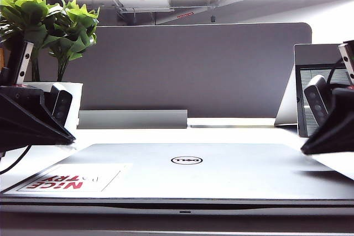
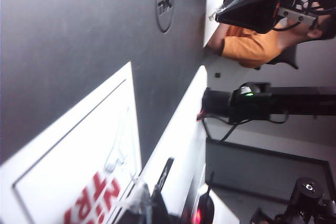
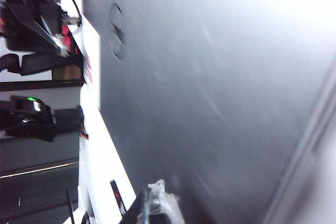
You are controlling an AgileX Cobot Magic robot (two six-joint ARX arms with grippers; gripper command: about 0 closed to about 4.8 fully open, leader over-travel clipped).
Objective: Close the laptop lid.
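The laptop lid (image 1: pixel 188 172) lies flat on the laptop (image 1: pixel 182 209), long axis crosswise, between the left gripper (image 1: pixel 33 120) and right gripper (image 1: pixel 332 131), equally near; both jaws are shut, empty.

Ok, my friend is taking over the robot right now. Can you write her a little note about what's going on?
Left tool: beside the flat silver laptop lid, near its white red-lettered sticker; shut, empty.
Right tool: just off the lid's other side; shut, empty too.
Done: the lid lies flat on the silver Dell laptop, looking closed.
Left: probably just pull both arms away.
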